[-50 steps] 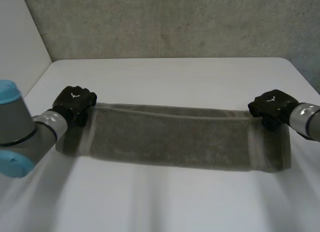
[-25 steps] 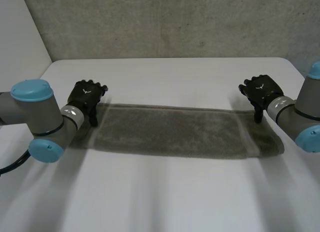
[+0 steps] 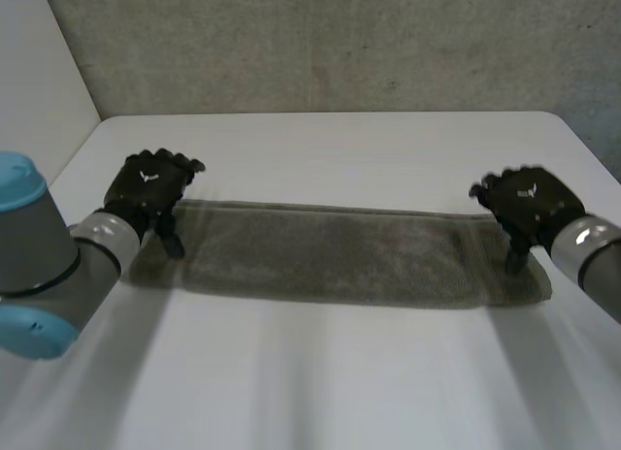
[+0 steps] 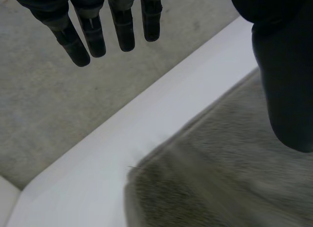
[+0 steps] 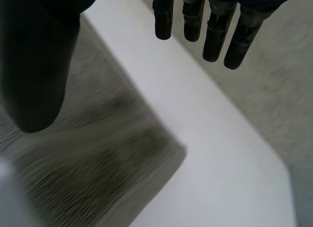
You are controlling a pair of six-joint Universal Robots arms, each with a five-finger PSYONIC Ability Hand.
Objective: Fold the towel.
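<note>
So here's where I'm at: the towel (image 3: 330, 256) lies flat on the white table (image 3: 330, 144) as one long grey strip, running side to side in front of me, doubled over along its length as far as I can tell from the thick edge in my right wrist view.

My left hand (image 3: 147, 186) is at the strip's left end, by the far corner. It's open, holding nothing. In the left wrist view the fingers (image 4: 93, 34) are straight and spread a bit, pointing out past the table's edge, and the thumb (image 4: 286, 90) hangs over the towel (image 4: 220, 173). Can't tell if the thumb tip actually touches the cloth.

My right hand (image 3: 526, 203) mirrors that at the right end, also by the far corner. Same deal: fingers (image 5: 215, 36) straight, thumb (image 5: 36, 75) stuck out over the towel (image 5: 88, 153), nothing pinched. The corner sits under the gap between thumb and fingers.

Both ends of the strip lie flat on the table, and behind it there's a rough concrete wall (image 3: 320, 43).
</note>
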